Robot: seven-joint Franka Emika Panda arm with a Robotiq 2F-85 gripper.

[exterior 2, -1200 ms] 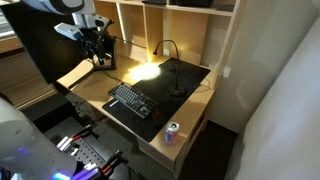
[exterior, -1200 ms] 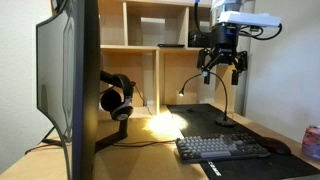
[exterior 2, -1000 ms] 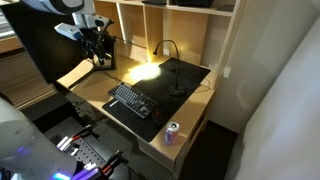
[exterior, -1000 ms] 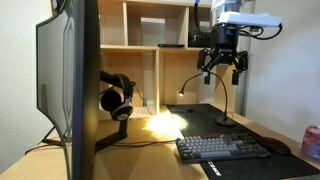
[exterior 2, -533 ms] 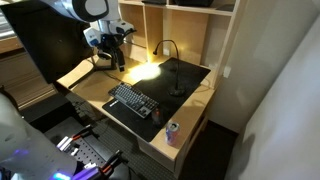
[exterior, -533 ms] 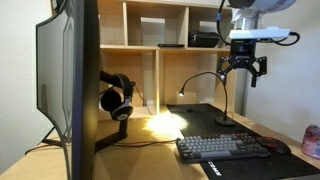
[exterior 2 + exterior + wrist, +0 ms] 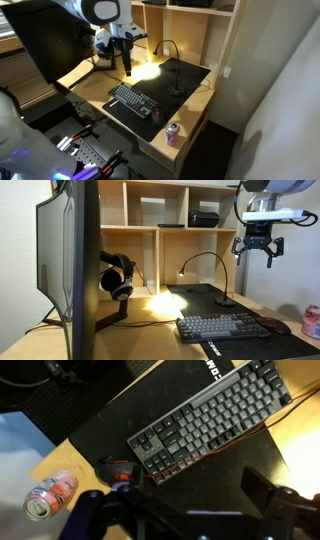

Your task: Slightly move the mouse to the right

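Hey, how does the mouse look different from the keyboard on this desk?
The keyboard is long and flat and covered in rows of keys; the mouse is a small, smooth dome. In the wrist view the keyboard stretches across much of the picture, while the mouse takes up only a small spot just off its short end, on the side toward the can. Both are dark and rest on the black desk mat.

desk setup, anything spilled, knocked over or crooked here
Nothing stands out. The keyboard lies flat on the dark mat, the mouse sits just off its end, and the can stands upright near the edge of the desk, with no spill visible.
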